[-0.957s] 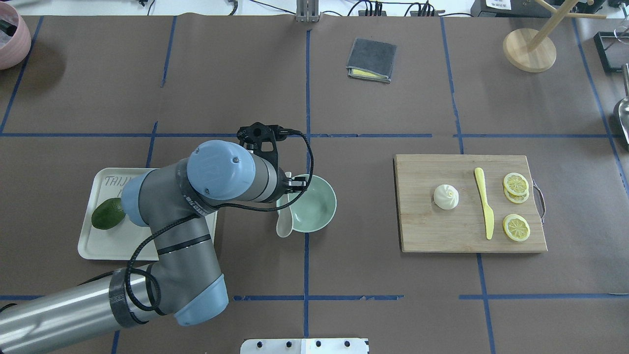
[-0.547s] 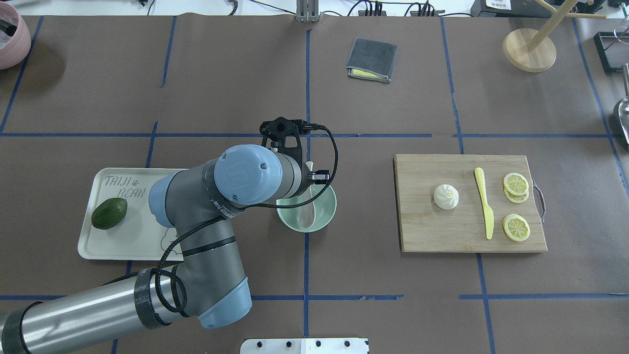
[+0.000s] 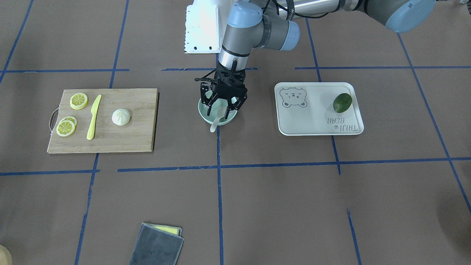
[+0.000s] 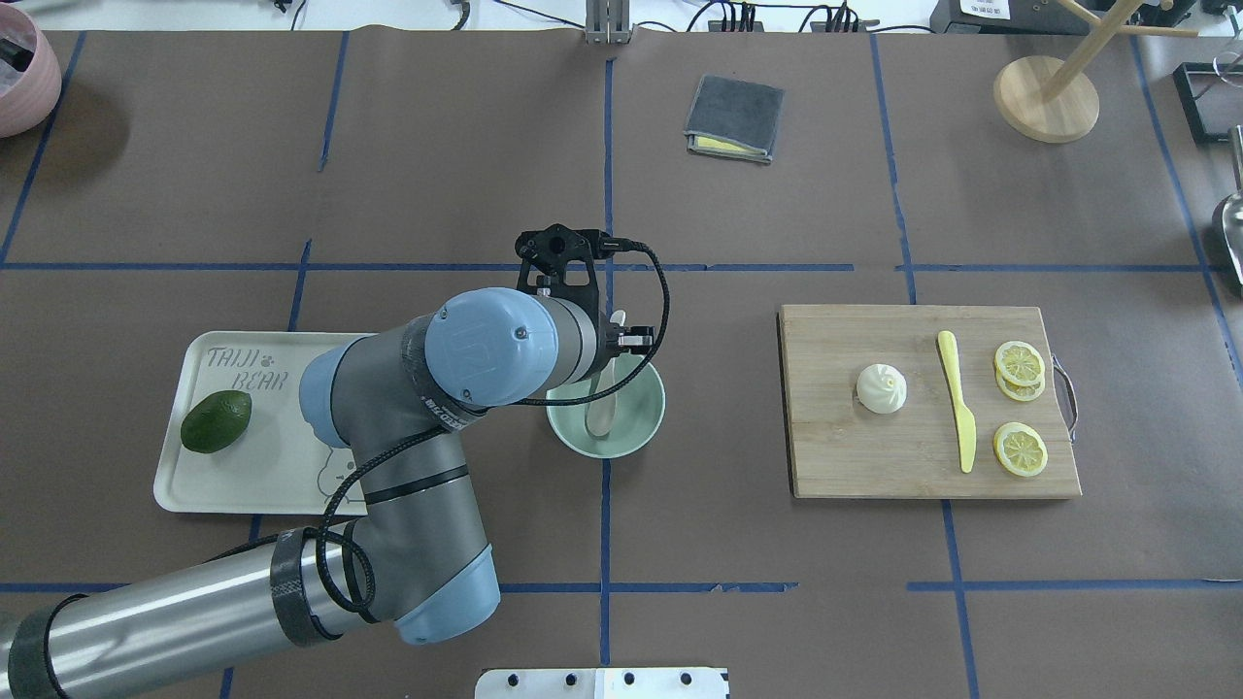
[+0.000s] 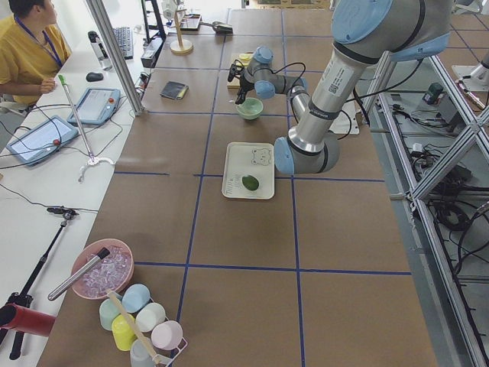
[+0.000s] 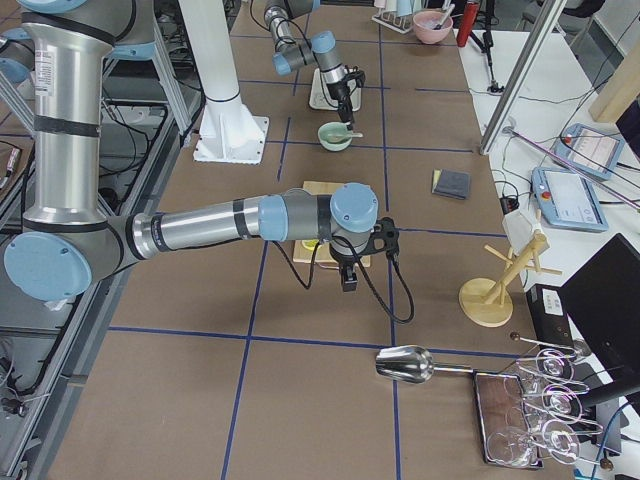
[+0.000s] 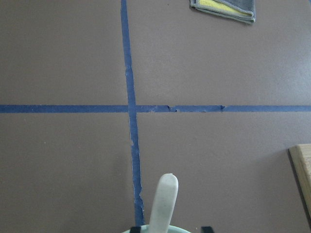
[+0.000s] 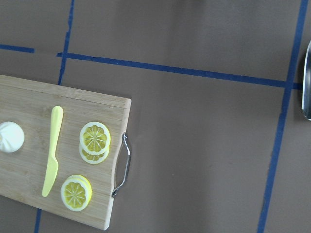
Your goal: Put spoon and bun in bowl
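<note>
Spoon lies in the mint-green bowl, scoop down inside and handle leaning over the rim on the operators' side. I see my left gripper poised right above it, fingers spread, with the handle loose between them and nothing gripped. The bun sits on a wooden cutting board well to the robot's right, beside a yellow plastic knife and lemon slices. My right gripper hangs near that board; I cannot tell whether it is spread or clenched. On the bowl's other side, a cream tray carries an avocado, a bear-face drawing and some lettering. Brown paper covers the table, marked into squares by blue tape. A folded grey cloth lies toward the operators' edge. At a side desk with tablets sits a person in a yellow shirt.
</note>
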